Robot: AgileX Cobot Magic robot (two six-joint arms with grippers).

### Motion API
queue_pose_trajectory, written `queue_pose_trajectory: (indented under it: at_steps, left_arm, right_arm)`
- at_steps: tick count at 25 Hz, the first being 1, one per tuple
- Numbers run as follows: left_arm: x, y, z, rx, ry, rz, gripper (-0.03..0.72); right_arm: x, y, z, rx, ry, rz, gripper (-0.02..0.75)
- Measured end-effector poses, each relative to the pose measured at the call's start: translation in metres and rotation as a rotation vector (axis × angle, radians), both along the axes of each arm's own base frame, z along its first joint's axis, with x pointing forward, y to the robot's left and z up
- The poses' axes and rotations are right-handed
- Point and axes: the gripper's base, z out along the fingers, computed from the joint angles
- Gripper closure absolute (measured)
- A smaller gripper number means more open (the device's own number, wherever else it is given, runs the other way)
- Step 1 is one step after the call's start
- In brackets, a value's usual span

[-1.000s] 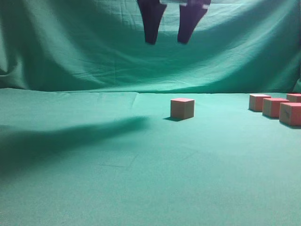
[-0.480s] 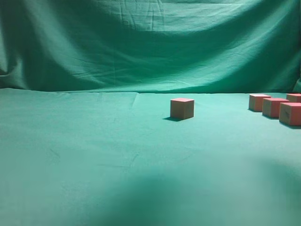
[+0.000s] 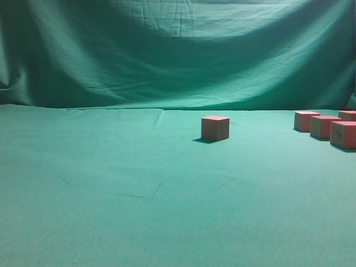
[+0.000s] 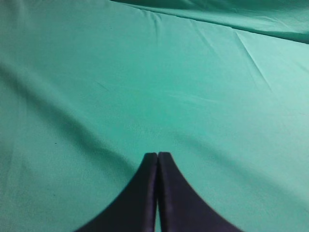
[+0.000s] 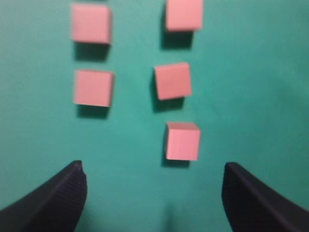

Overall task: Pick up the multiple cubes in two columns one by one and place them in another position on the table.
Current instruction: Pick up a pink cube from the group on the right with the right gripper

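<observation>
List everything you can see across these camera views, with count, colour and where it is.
lone cube: one, pinkish-red, middle of the table, exterior view.
cubes at right edge: four, pinkish-red, clustered, exterior view.
cubes in two columns: five, pink, right wrist view.
table: one, green cloth.
backdrop: one, green draped cloth.
left gripper: dark, shut, over bare cloth.
right gripper: dark, open, empty, above the nearest cube.

Backdrop: a green cloth drape (image 3: 178, 55) hangs across the whole rear of the scene, creased in shallow swags, brighter along its upper centre and darker toward the left edge and lower folds.
</observation>
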Motion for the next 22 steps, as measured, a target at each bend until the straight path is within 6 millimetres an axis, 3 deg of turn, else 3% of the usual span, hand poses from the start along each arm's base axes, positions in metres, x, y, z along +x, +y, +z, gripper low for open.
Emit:
queue_pose_trajectory:
  at_steps: [5,9,10,12,13,15,16,22]
  left_arm:
    - [0.000,0.000,0.000,0.000,0.000,0.000,0.688]
    - [0.000,0.000,0.000,0.000,0.000,0.000,0.688]
    - [0.000,0.000,0.000,0.000,0.000,0.000,0.688]
    - [0.000,0.000,0.000,0.000,0.000,0.000,0.688]
    - [0.000,0.000,0.000,0.000,0.000,0.000,0.688]
    - [0.000,0.000,0.000,0.000,0.000,0.000,0.688]
    - [0.000,0.000,0.000,0.000,0.000,0.000,0.688]
    - [0.000,0.000,0.000,0.000,0.000,0.000,0.688]
  right_arm:
    - [-0.013,-0.020,-0.050,0.007,-0.007,-0.089,0.164]
    - [-0.020,-0.028,-0.074,0.014,-0.064,-0.120,0.164]
    - [-0.021,-0.027,-0.078,0.015,-0.073,-0.118,0.219]
    - [-0.023,-0.027,-0.083,0.017,-0.090,-0.116,0.217]
    - [-0.023,-0.027,-0.084,0.018,-0.101,-0.116,0.274]
    - [-0.021,-0.027,-0.084,0.018,-0.121,-0.110,0.274]
    - [-0.021,-0.027,-0.084,0.016,-0.126,-0.101,0.326]
    - [-0.016,-0.027,-0.101,0.012,-0.054,-0.092,0.325]
